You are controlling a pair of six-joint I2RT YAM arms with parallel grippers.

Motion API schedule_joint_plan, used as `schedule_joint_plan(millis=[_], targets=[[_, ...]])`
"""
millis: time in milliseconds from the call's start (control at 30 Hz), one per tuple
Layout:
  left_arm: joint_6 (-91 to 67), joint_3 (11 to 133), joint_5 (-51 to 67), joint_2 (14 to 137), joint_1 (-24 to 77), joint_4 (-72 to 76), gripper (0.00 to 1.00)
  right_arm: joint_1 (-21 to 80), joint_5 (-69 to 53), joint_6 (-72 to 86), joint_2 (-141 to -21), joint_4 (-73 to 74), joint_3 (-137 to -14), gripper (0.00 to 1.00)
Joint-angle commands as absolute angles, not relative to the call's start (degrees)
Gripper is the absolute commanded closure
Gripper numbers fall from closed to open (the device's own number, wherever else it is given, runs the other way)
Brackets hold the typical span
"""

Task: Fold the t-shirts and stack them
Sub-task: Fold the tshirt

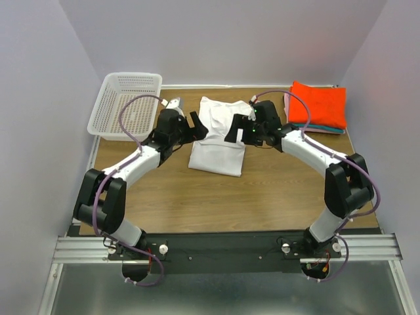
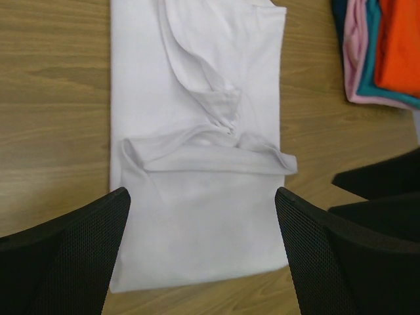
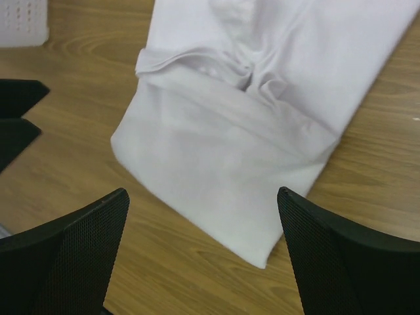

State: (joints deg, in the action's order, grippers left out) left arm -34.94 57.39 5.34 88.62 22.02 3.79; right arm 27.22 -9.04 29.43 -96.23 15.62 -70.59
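Top external view: a wood-grain tabletop (image 1: 262,190) boxed in by pale lavender walls (image 1: 216,39). At centre the white shirt (image 1: 216,146) lies flat, its long axis running 12 to 6 o'clock and its 6 o'clock end folded back over itself. Left hand (image 1: 197,126) at its 9 o'clock and right hand (image 1: 235,128) at its 3 o'clock hang released, grasping nothing. Folded shirts (image 1: 319,105), orange over teal and pink, sit at 1 o'clock; a mesh basket (image 1: 105,98) at 11 o'clock.
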Motion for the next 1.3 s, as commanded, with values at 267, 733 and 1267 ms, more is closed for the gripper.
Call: schedule_joint_plan(millis=[267, 733, 1267], targets=[[-38.8, 47.0, 16.4, 94.5, 24.7, 17.4, 0.02, 30.0, -24.0, 26.0, -107.4, 7.6, -72.0, 0.00], [-39.6, 42.5, 12.3, 97.3, 24.2, 16.0, 0.02, 29.9, -10.6, 23.8, -117.9, 6.0, -82.6, 0.00], [-39.4, 41.0, 11.4, 90.8, 24.2, 14.6, 0.02, 27.1, -9.8, 17.8, -114.8, 6.1, -87.1, 0.00]])
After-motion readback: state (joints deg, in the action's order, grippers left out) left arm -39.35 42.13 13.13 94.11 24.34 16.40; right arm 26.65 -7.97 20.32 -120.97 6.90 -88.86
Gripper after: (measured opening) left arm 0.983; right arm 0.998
